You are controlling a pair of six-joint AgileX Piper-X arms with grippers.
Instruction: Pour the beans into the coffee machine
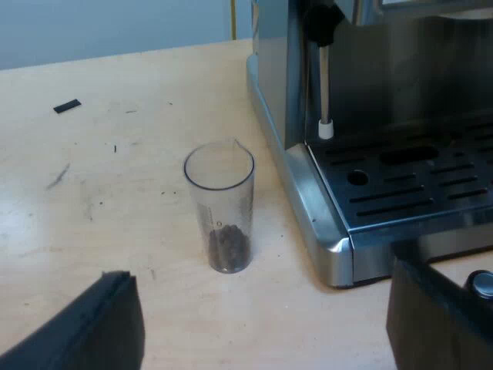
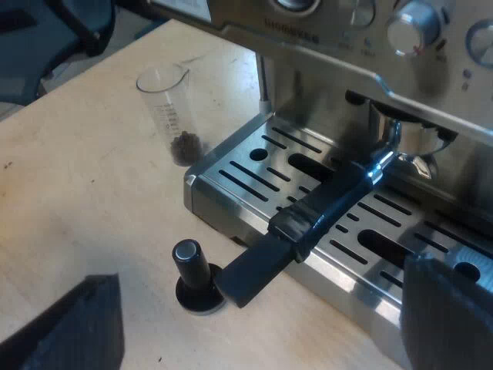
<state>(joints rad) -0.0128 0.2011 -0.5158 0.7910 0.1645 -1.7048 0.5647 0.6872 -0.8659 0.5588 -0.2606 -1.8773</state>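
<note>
Bench (image 1: pixel 92 193) holds the espresso machine (image 1: pixel 323 231), with the holder (image 2: pixel 308 220) locked in its front. Left end effector (image 1: pixel 262 289) and right end effector (image 2: pixel 263 277) are spread wide, holding nothing. Measuring glass (image 1: pixel 219 208) with beans (image 1: pixel 229 248) stands just beside the machine, tamper (image 2: pixel 192 281) by the holder.

The left wrist view sits low over the table (image 1: pixel 92 177), looking slightly down and close at the measuring glass (image 1: pixel 219 206) beside the espresso machine (image 1: pixel 277 77). The right wrist view looks steeply down from higher up, close to the drip tray (image 2: pixel 212 204) and tamper (image 2: pixel 192 274). Both views share the glass, tray and table.
</note>
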